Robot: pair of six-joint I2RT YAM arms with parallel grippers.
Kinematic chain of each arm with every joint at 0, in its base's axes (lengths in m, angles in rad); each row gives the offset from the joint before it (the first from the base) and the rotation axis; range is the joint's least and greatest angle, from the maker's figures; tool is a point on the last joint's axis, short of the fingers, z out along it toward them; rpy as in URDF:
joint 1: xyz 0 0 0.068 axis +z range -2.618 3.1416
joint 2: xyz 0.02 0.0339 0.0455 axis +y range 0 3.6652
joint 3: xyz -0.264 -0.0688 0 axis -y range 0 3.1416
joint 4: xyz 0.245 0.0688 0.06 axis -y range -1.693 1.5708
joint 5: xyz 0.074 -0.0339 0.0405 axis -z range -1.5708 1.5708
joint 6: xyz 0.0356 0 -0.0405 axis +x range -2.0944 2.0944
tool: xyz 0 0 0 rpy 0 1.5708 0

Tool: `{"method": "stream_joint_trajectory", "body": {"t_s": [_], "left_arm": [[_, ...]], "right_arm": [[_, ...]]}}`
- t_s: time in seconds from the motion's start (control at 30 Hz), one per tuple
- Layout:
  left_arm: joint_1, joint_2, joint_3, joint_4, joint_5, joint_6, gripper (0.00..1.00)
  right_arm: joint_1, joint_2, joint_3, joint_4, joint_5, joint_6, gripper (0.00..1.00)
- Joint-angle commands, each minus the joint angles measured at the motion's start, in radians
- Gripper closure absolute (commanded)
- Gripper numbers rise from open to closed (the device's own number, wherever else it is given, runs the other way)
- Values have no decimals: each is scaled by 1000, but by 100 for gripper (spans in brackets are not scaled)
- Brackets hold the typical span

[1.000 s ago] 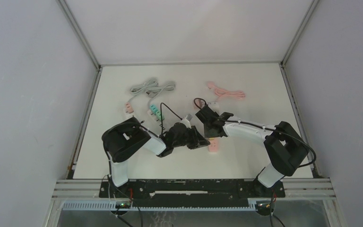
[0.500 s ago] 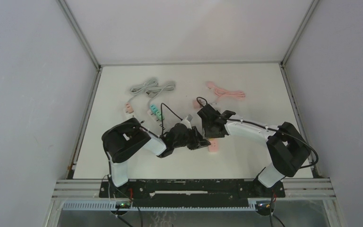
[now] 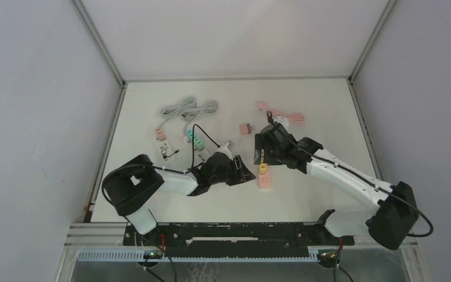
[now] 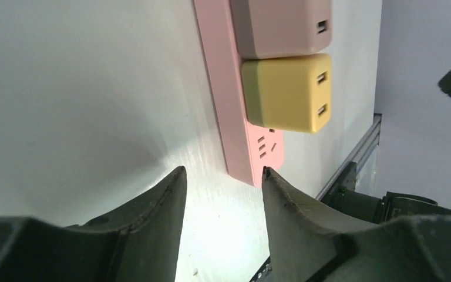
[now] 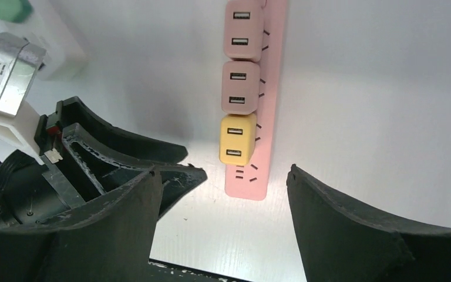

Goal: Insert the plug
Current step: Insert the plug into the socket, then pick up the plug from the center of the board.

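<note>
**Plug Seated in Strip**

The yellow plug (image 5: 237,138) sits in the pink power strip (image 5: 273,88), next to two pink plugs (image 5: 241,87), on the bench (image 3: 305,117). The left tool (image 4: 222,176) is spread and empty, just beside the strip's end. The right tool (image 5: 224,176) is spread wide and empty, above the strip.

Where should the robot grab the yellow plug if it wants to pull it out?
Probably its two flat sides facing across the pink strip, coming straight down from above. The yellow plug stands up as a block, and a pink plug sits close against one end, leaving those sides free.
</note>
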Motion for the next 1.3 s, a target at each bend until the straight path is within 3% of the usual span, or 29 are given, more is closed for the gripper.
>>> {"method": "stream_joint_trajectory", "body": {"t_s": [0.0, 0.1, 0.17, 0.2, 0.53, 1.0, 1.27], "left_arm": [[0, -148, 30, -210, -150, 181, 44], [10, -206, 95, -389, -239, 303, 39], [27, -229, 145, -473, -288, 376, 36], [40, -236, 167, -506, -307, 428, 34], [148, -108, 463, -678, -391, 807, 18], [215, 209, 820, -704, -201, 1194, 11], [261, 434, 1099, -861, -66, 1235, 14]], "right_arm": [[-18, -132, -18, 7, 57, -6, 15], [-35, -222, -74, 33, 82, -19, 13], [-51, -284, -111, 48, 101, -24, 1], [-62, -314, -129, 56, 104, -26, 0], [-150, -539, -250, 105, 97, -75, 1], [-181, -639, -308, 152, 86, -174, 2], [-208, -618, -312, 161, 59, -202, 2]]}}
